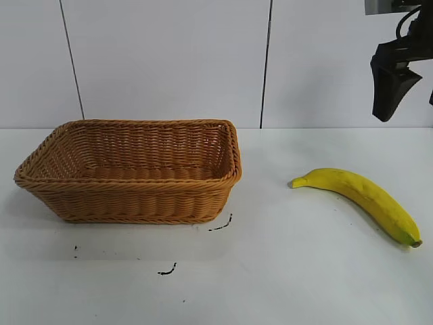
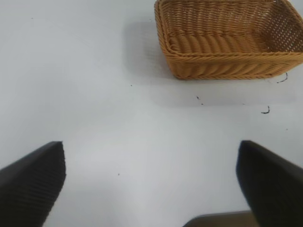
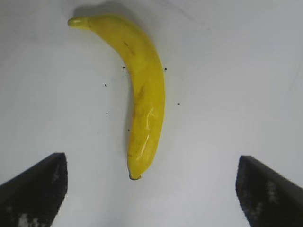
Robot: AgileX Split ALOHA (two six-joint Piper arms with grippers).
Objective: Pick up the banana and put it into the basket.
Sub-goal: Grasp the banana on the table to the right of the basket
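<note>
banana (image 1: 365, 197): nothing beside it | basket (image 1: 128, 172): well apart

White table (image 1: 291, 284) (small black marks (image 1: 167, 271)) before panelled wall (image 1: 169, 54).

No readable text, labels or numbers on anything in view

My white table (image 1: 284, 284) carries two things, well apart. The wicker basket (image 1: 135, 172) sits upright toward my left side, a few small dark marks (image 1: 167, 271) on the surface just in front of it. The banana (image 1: 362, 198) lies flat toward my right (dark tip nearest the camera).
</note>
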